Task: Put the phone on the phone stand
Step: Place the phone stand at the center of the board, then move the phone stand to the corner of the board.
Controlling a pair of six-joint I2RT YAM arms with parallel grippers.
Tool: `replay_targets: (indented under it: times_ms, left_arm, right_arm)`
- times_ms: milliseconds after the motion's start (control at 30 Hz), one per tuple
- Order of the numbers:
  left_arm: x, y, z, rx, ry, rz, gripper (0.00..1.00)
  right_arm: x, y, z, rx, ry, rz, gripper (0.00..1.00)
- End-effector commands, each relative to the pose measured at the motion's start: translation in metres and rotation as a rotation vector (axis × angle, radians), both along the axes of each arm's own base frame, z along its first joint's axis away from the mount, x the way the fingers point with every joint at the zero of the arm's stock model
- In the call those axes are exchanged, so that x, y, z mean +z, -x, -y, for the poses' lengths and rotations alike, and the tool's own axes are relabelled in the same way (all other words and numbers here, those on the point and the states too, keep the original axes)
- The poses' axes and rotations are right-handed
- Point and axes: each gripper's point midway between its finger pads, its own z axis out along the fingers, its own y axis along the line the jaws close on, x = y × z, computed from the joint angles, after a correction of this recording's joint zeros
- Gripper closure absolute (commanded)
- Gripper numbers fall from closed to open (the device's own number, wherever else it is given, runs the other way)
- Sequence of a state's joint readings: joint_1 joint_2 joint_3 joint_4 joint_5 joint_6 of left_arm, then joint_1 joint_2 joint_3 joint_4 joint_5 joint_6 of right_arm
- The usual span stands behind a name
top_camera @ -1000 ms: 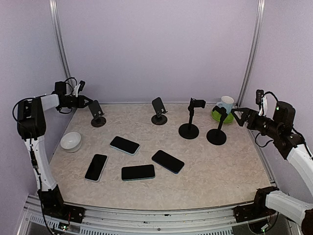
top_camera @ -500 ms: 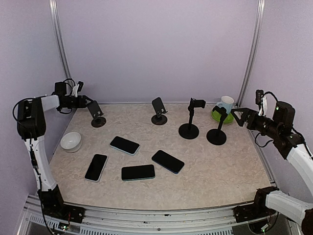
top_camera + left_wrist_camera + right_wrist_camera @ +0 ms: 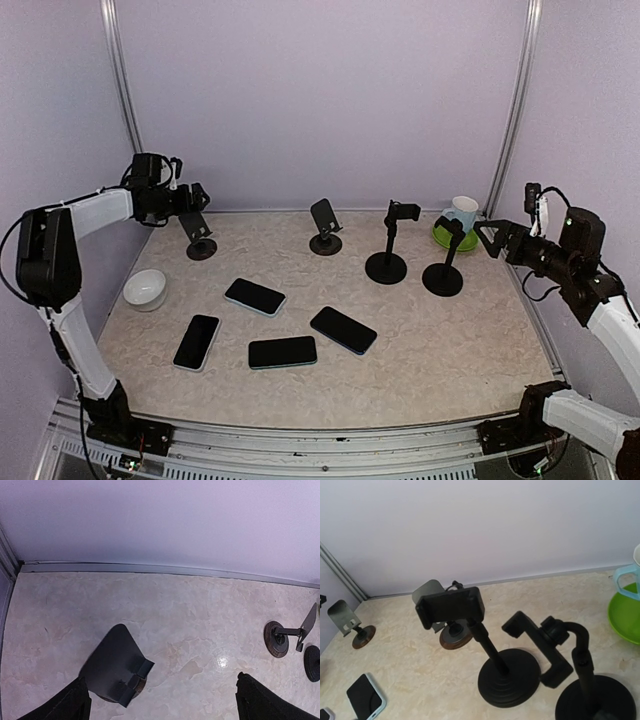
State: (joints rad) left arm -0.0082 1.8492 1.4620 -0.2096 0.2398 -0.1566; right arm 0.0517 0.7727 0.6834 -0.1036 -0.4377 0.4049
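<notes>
Seeing four smartphones lying flat, screens up, on the table (image 3: 450,345), clustered toward the near left: the rear phone (image 3: 255,296), the white-edged phone (image 3: 196,342), the teal-edged phone (image 3: 282,352) and the right-hand phone (image 3: 343,330). Finding none resting on a stand yet.

Judging each as stiff, fairly light, glassy and slippery, and probably awkward to lift off a flat surface. Favouring a pinch across the two long edges near the middle, rather than on the glass faces.

Hovering the left end effector (image 3: 197,197) just above the small folding stand (image 3: 117,666) at the far-left corner, fingers (image 3: 72,706) spread wide with nothing between them. Stretching that arm along the left wall, wrist tipping downward.

Holding the right end effector (image 3: 490,238) near the right clamp stand (image 3: 444,262) and the left clamp stand (image 3: 388,245), jaws standing apart and gripping nothing. Reaching in from the right edge with the forearm raised, well apart from every phone.
</notes>
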Motion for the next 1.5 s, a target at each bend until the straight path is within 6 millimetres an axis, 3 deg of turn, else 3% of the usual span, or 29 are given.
replay_targets:
  times_ms: [0, 167, 300, 600, 700, 900, 1033, 1467]
  left_arm:
    - [-0.008, 0.016, -0.012, 0.2, -0.041, -0.062, 0.01]
    - [-0.026, 0.027, -0.028, 0.318, -0.082, -0.119, 0.01]
    - [-0.039, 0.026, -0.03, 0.403, -0.049, -0.157, 0.01]
    - [-0.052, 0.009, -0.004, 0.565, -0.012, -0.191, 0.01]
    - [-0.05, -0.002, 0.001, 0.62, -0.019, -0.181, 0.01]
    - [-0.058, -0.009, -0.008, 0.765, -0.011, -0.206, 0.01]
    - [-0.067, -0.011, -0.007, 0.789, -0.013, -0.218, 0.01]
    - [-0.068, -0.017, -0.018, 0.872, -0.069, -0.193, 0.01]
  right_arm:
    - [0.009, 0.005, -0.004, 0.017, 0.005, 0.032, 0.0]
    - [0.008, 0.007, -0.004, 0.017, 0.001, 0.038, 0.0]
    - [0.01, 0.008, -0.003, 0.012, 0.002, 0.047, 0.0]
    - [0.013, 0.008, -0.006, 0.031, -0.01, 0.049, 0.0]
    - [0.014, 0.009, -0.008, 0.04, -0.014, 0.052, 0.0]
    - [0.017, 0.011, -0.008, 0.045, -0.013, 0.057, 0.0]
    - [0.017, 0.012, -0.008, 0.041, -0.008, 0.063, 0.0]
    - [0.016, 0.012, -0.011, 0.058, -0.017, 0.066, 0.0]
